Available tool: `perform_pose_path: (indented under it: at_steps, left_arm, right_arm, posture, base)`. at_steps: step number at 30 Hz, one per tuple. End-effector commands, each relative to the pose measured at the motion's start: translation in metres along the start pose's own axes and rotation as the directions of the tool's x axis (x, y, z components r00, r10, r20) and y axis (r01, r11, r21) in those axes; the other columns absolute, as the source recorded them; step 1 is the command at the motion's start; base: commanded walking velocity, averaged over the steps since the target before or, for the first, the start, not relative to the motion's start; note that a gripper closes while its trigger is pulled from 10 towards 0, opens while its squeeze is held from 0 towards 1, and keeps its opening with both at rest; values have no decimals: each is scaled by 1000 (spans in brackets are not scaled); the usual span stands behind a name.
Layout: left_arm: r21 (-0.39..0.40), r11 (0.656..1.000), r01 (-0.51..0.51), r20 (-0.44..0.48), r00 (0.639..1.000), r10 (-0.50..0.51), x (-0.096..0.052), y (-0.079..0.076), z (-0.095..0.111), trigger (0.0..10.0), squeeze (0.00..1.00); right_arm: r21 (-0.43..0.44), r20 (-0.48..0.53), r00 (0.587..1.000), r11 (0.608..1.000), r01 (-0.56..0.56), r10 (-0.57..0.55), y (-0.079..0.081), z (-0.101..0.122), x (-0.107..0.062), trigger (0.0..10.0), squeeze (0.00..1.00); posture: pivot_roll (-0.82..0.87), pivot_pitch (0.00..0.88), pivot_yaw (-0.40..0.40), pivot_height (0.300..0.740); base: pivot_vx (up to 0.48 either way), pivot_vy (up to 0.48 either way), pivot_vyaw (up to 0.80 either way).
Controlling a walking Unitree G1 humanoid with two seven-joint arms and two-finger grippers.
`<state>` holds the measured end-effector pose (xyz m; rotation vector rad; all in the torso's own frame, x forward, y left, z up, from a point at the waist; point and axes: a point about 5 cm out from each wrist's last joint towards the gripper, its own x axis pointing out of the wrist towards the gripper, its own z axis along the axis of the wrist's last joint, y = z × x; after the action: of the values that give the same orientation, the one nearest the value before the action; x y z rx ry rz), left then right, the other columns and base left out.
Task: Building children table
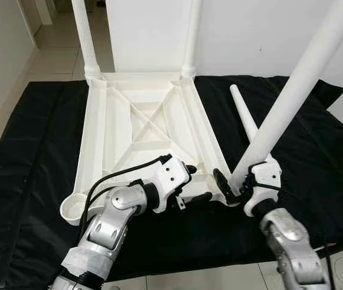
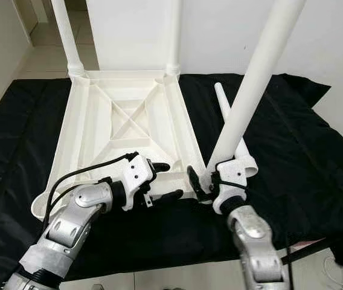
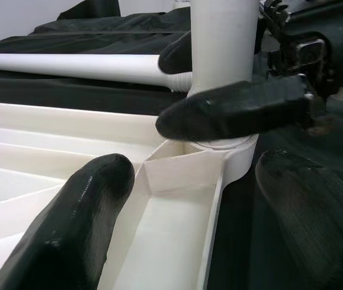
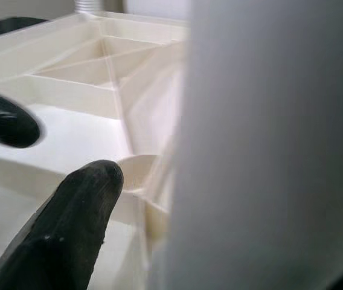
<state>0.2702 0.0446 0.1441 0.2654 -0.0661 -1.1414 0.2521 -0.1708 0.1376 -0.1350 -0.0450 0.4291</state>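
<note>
Both silver forearms sit nearest the lens, reaching forward over a black cloth (image 1: pixel 32 139) spread on a table.

Right tool (image 1: pixel 235 181): open around the base of a long white leg (image 1: pixel 292 90), just above the near right corner socket of the upturned tabletop (image 1: pixel 141 127). Left tool (image 1: pixel 197 184): fingers apart, grasping nothing, one above and one below the frame edge beside that same corner. In the left wrist view its fingers (image 3: pixel 69 223) straddle the rim, with the leg's foot seated at the round socket (image 3: pixel 229 160).

Tabletop lies underside up on the cloth, ribs showing. Two far legs (image 1: pixel 86 36) stand upright in the far corners. A spare leg (image 1: pixel 244 115) lies flat on the cloth just right of the frame, thin end away from the robot. Near left socket (image 1: pixel 75 208) still open.

Third leg: long axis stands about upright, foot down at the corner.

Step in hand, as I judge it: seating this third leg. Keep the axis upright to match the far pair before turning or pressing, or it may jam crooked. Left tool should pinch the rim so the frame cannot slide on the cloth.
</note>
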Motion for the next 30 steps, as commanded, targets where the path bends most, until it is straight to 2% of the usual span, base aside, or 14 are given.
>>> perform_pose_path:
  at_steps: [1,3,7,8,9,10,11,12,21,22,23,24,29,30]
  left_arm:
    - [-8,999,-40,-7,999,40,0,0,-1,10000,0]
    - [-13,1000,-16,-9,1000,16,0,-4,-2,10000,0]
    - [-15,1000,-6,-7,1000,6,0,-5,-1,10000,0]
    - [-13,1000,-6,-6,1000,5,0,-5,-1,10000,0]
    - [-13,1000,-6,-6,1000,5,0,-5,-1,10000,0]
    - [-13,1000,-7,-6,1000,7,-1,-4,0,10000,0]
    - [-13,1000,-7,-6,1000,7,-1,-4,0,10000,0]
    - [-12,1000,-9,-5,1000,9,-1,-3,1,10000,0]
    - [-12,1000,-16,-4,1000,16,-2,-2,2,10000,0]
    - [-14,1000,-15,-3,1000,15,-1,-2,2,10000,0]
    - [-14,1000,-15,-3,1000,15,-1,-2,2,10000,0]
    - [-14,1000,-15,-3,1000,15,-1,-2,2,10000,0]
    - [-14,1000,-16,-2,1000,16,-1,-2,3,10000,0]
    - [-15,1000,-16,-2,1000,16,-1,-2,3,10000,0]
  right_arm:
    - [-7,3,999,999,-51,51,0,-1,1,10000,0]
    - [-30,-4,994,993,-110,110,-3,-3,2,10000,0]
    - [-39,-6,989,989,-146,145,-5,-4,2,10000,0]
    - [-45,-14,985,984,-171,171,-6,-7,3,7569,0]
    - [-45,-14,985,984,-171,171,-6,-7,3,7569,0]
    - [-48,-32,982,981,-190,189,-7,-10,3,2863,0]
    - [-48,-32,982,981,-190,189,-7,-10,3,2863,0]
    - [-48,-47,979,978,-202,200,-8,-14,3,0,0]
    - [-42,-61,974,974,-223,220,-16,-18,-2,0,0]
    - [-39,-57,978,978,-203,201,-17,-18,-3,549,0]
    - [-39,-57,978,978,-203,201,-17,-18,-3,549,0]
    - [-32,-53,983,983,-180,178,-18,-17,-2,10000,0]
    - [-28,-46,993,994,-107,105,-19,-15,1,10000,0]
    - [-36,-58,997,998,-58,56,-18,-16,3,10000,0]
  posture:
    - [-53,21,-41,740]
    - [-54,26,-35,740]
    - [-51,29,-31,740]
    - [-50,31,-31,740]
    - [-50,31,-31,740]
    - [-47,33,-29,740]
    - [-47,33,-29,740]
    - [-47,33,-29,740]
    - [-52,44,-27,740]
    - [-52,44,-27,740]
    - [-52,44,-27,740]
    - [-54,47,-27,740]
    - [-54,48,-28,740]
    - [-53,50,-29,740]
  base:
    - [0,0,0]
    - [0,0,0]
    - [0,0,0]
    - [0,0,0]
    - [0,0,0]
    - [0,0,0]
    - [0,0,0]
    - [0,0,0]
    - [0,0,0]
    - [0,0,0]
    - [0,0,0]
    - [0,0,0]
    - [0,0,0]
    - [0,0,0]
